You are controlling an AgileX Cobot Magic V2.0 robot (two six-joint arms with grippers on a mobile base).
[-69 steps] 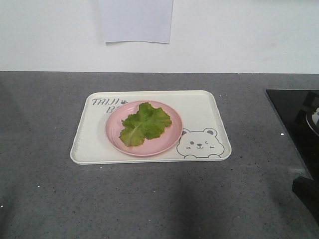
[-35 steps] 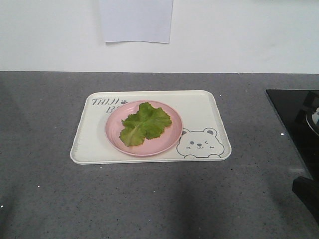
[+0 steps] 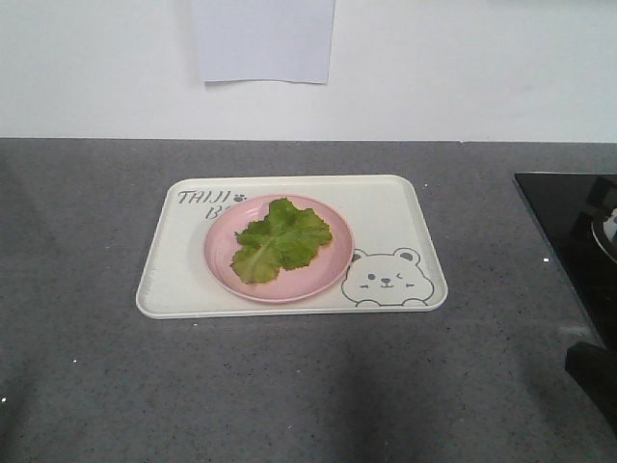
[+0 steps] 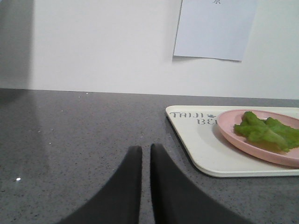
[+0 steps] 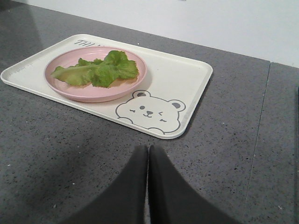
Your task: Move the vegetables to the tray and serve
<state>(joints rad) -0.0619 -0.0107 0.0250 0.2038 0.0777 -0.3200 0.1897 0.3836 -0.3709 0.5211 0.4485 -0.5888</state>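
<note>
Both hands closed on nothing: right hand [image 5: 148, 161] faces the tray [image 5: 187, 77] lying long-axis toward upper left, lettuce [image 5: 98, 70] beyond; left hand [image 4: 145, 161] has it off right.

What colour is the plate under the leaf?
The plate is pink, clearest in the right wrist view.

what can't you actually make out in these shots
- Tray lettering: the pink plate covers its second line in the front view.
- Plate and lettuce: cut off by the right edge in the left wrist view.
- Dark appliance: cut off by the right edge in the front view, identity unclear.
- Wall paper: its print is cut off by the top edge.
</note>
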